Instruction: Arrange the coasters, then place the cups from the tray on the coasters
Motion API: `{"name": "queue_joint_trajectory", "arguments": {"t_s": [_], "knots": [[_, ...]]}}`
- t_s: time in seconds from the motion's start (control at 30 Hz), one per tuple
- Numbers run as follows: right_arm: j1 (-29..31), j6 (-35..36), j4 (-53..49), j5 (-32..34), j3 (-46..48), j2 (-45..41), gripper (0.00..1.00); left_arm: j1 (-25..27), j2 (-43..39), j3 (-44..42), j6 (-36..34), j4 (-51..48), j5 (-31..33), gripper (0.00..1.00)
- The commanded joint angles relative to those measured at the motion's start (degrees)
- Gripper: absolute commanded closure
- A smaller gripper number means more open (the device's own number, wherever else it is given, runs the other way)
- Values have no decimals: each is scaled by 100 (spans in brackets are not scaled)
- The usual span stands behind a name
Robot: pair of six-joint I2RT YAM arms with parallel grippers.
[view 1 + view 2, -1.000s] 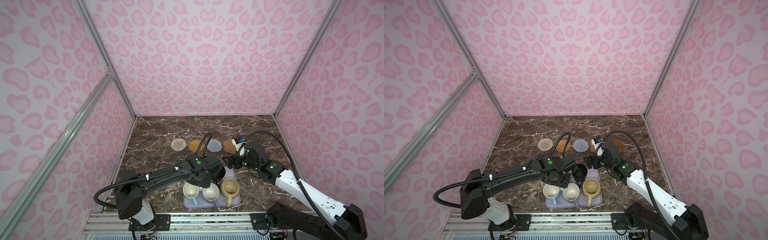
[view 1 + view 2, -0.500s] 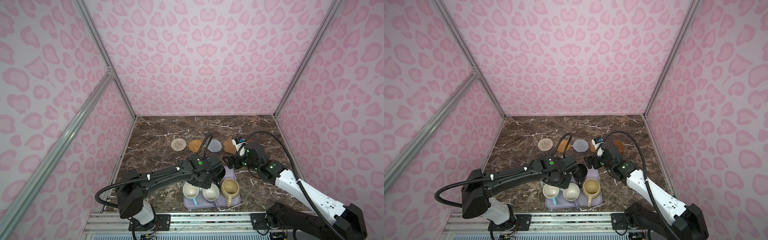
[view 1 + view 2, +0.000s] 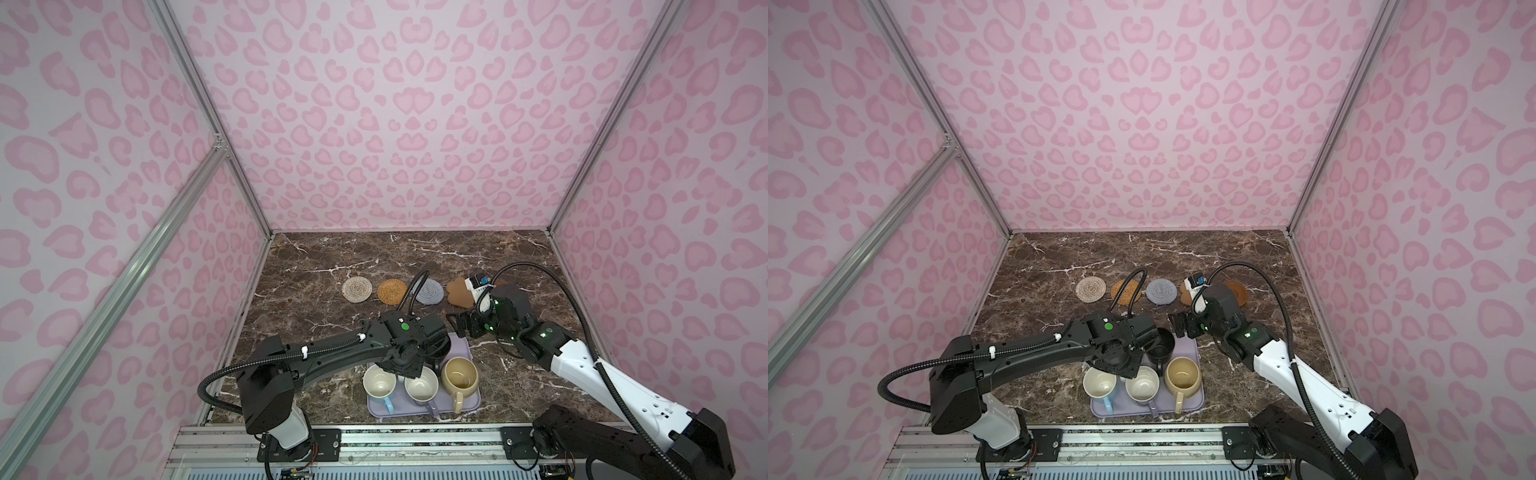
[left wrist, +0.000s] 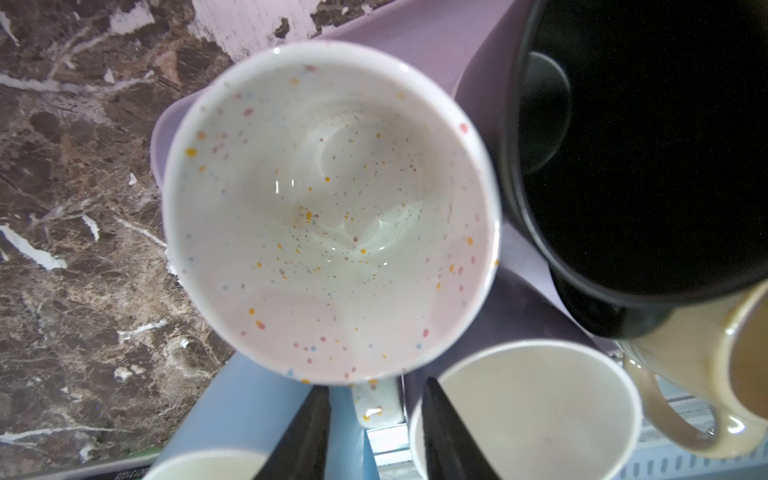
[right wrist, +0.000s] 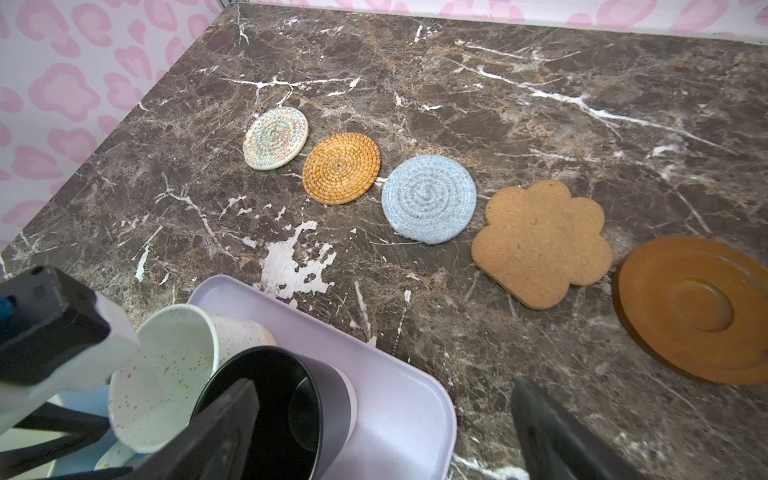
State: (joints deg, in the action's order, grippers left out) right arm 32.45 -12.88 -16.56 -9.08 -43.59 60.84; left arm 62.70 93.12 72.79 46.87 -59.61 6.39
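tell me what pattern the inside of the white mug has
White mug: white with tiny orange, pink and blue speckles, clearest in the left wrist view.

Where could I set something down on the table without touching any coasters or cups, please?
Bare marble runs between the coaster row and the back wall, and left of the tray. The tray is crowded with cups and the left gripper.

Brown marble tabletop (image 3: 332, 257), pink-spotted walls (image 3: 395, 104)
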Motion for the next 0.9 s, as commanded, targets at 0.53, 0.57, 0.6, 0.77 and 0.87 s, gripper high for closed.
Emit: {"name": "queue_joint_trajectory", "arguments": {"t_s": [0.53, 0.57, 0.6, 0.77, 0.87], "knots": [[-6, -21, 98, -76, 47, -37, 3, -3, 134, -70, 142, 203, 213, 67], [-8, -21, 108, -68, 52, -37, 3, -4, 165, -72, 139, 213, 189, 67], [-6, -12, 115, -65, 53, -30, 3, -8, 192, -80, 138, 238, 173, 67], [-7, -12, 116, -58, 39, 24, 3, -3, 233, -198, 164, 398, 99, 67], [-10, -12, 93, -59, 35, 33, 3, -3, 277, -169, 143, 422, 108, 67]]}}
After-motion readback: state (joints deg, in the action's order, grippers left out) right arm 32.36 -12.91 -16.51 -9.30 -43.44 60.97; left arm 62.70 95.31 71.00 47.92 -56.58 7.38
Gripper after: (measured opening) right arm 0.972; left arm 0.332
